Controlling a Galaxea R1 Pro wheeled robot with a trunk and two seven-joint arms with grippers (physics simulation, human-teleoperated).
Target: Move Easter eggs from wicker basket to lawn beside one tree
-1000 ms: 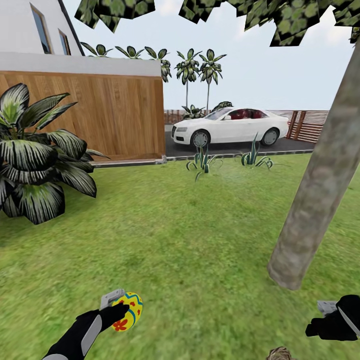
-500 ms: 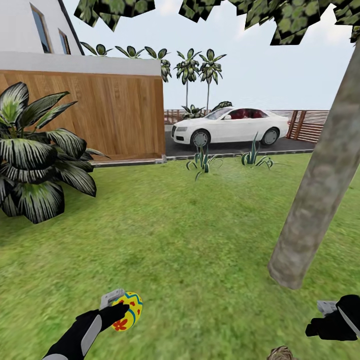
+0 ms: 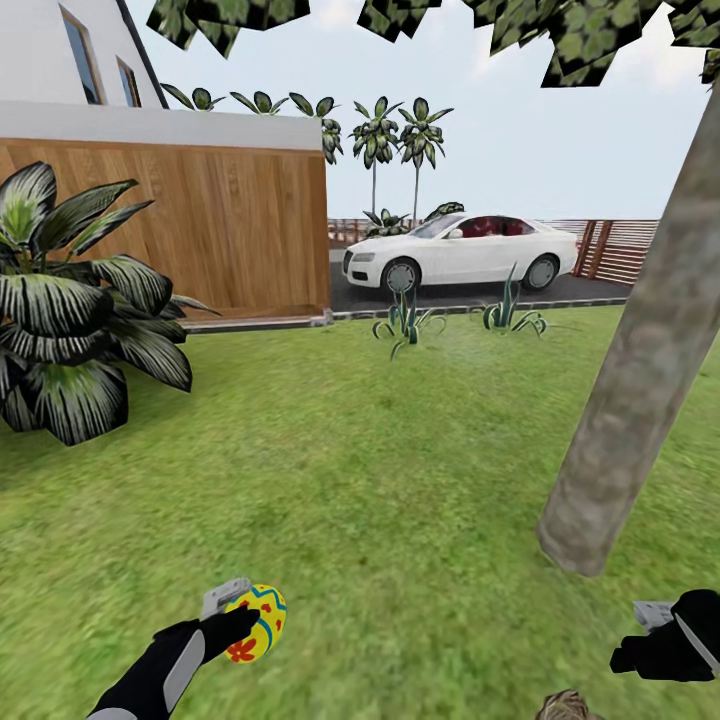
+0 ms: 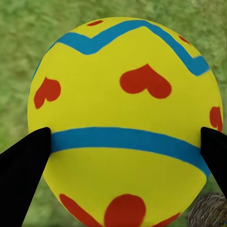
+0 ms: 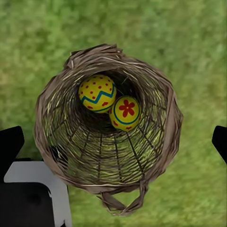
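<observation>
**Egg in hand, two in basket: drop and roll risks**

Left: left pincer [image 3: 238, 617] low and near, clenched on an egg [image 3: 256, 622] held above the lawn [image 3: 380, 480]. Left wrist view: black fingertips [image 4: 26, 163] bear on the egg's two flanks, around its blue band, with a narrow hold on a round, smooth shell. Risk: a jolt on the way could squeeze it out. Risk: let go from this height, it likely rolls off rather than settling by the tree.

Centre: open grass between egg and tree; nothing in the path.

Right: tree [image 3: 640, 370] trunk meets the lawn right of centre, well apart from the egg. Right pincer [image 3: 655, 640] near, at the right edge, released and empty, poised over the basket [image 5: 106, 127]. Inside, dotted egg [image 5: 97, 93] and flower egg [image 5: 125, 113] lie touching. Risk: reaching for one nudges the other, or fingers catch the woven rim and tip the basket.
</observation>
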